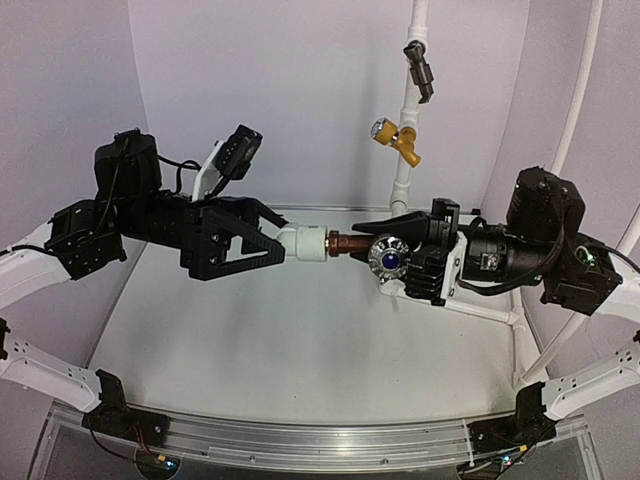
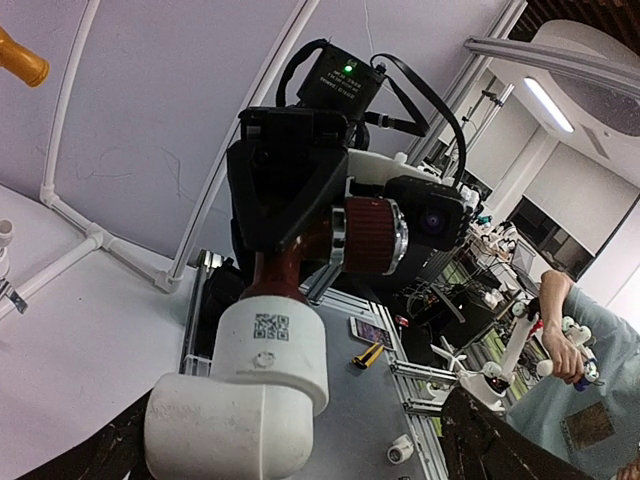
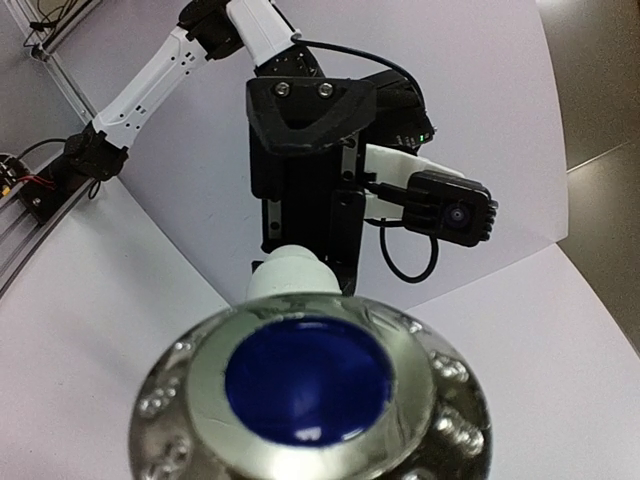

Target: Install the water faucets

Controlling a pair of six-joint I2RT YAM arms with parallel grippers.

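The tap [image 1: 360,247] hangs in mid-air at the centre of the top view, above the table [image 1: 300,350]. Its copper stem points to frame left and its blue-centred knob [image 3: 305,385] faces the right wrist camera. The right gripper [image 1: 392,250] is clamped on the tap's dark body. The white elbow [image 1: 300,243] sits on the end of the stem. The left gripper [image 1: 282,243] stands around it with jaws spread, and in the left wrist view one finger [image 2: 480,440] is plainly clear of the plastic. Since the elbow stays up with no grip on it, I judge it is already screwed onto the stem, so the joining step looks done or nearly so. The pictures do not show whether the thread is fully home. What is left is probably checking tightness and setting the pair down or fitting it where it belongs, though no mounting spot can be made out. The table is plain pale grey, with a metal rail [image 1: 320,440] along the bottom edge. White pipe [image 1: 404,185] rises at upper right, carrying a brass valve [image 1: 397,137] and a dark valve [image 1: 420,68]. Pale lilac walls [image 1: 300,100] curve around the back. Beyond them, at the right of the left wrist view, is a workshop with benches, a ceiling light and a person [image 2: 590,350].
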